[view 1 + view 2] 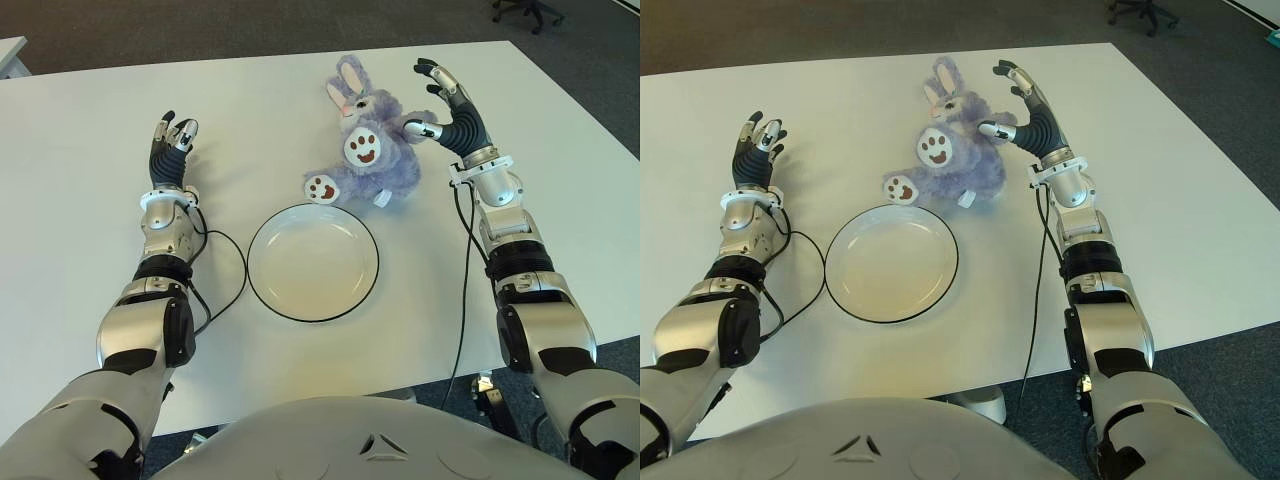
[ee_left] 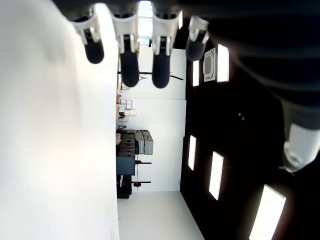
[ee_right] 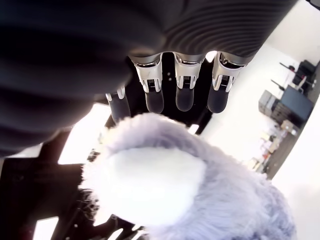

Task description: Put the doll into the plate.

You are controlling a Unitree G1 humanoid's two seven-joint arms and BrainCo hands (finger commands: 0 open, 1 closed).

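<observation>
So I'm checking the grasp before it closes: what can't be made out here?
- Contact between the right hand and the doll: eye views show the thumb at the fur, touching or not unclear.
- Doll's far side: hidden by its own body.
- Plate: absent from both wrist views.
- Left hand: table contact unclear.

Even, bright overhead light washes the white tabletop (image 1: 90,130); shadows under things on it are faint and short. In the left wrist view rectangular ceiling lights (image 2: 217,62) glare against dark, and the tabletop blows out white. The right wrist view is backlit, its close fur (image 3: 165,185) soft-focused
</observation>
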